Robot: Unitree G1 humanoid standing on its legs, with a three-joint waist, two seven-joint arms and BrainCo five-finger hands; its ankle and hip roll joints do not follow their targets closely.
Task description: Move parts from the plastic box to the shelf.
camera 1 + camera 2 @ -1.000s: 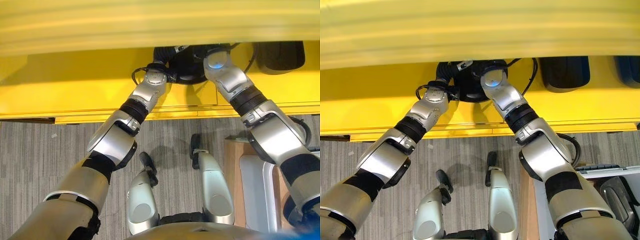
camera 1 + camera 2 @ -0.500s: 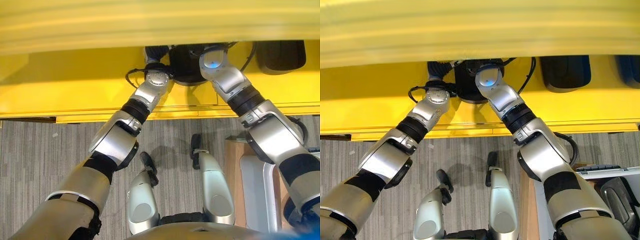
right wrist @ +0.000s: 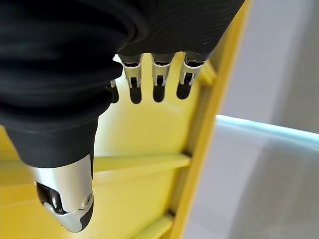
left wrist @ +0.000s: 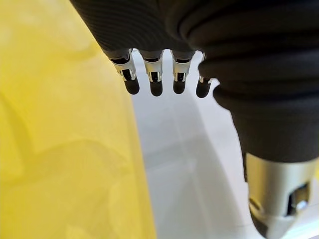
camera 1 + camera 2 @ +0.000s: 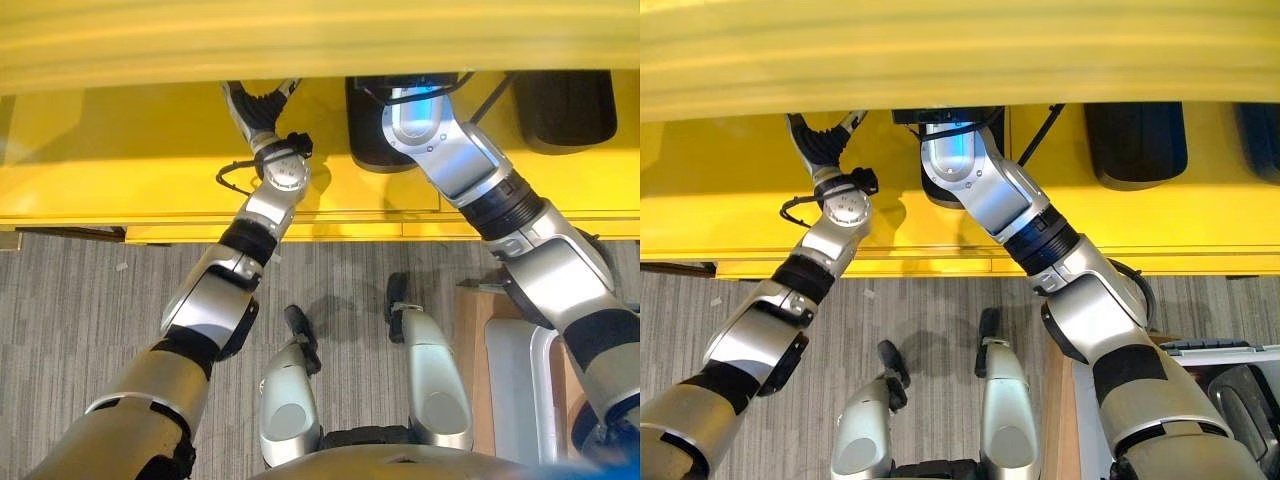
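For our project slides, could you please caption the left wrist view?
The robot's empty left hand, fingers straight, held beside a yellow shelf wall.

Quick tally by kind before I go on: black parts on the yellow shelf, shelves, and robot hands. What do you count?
Black parts on the shelf: 3, the last cut off at the view's edge
Yellow shelves: 2
Robot hands: 2, left robot hand and right robot hand, both with straight fingers, holding nothing
Total: 7
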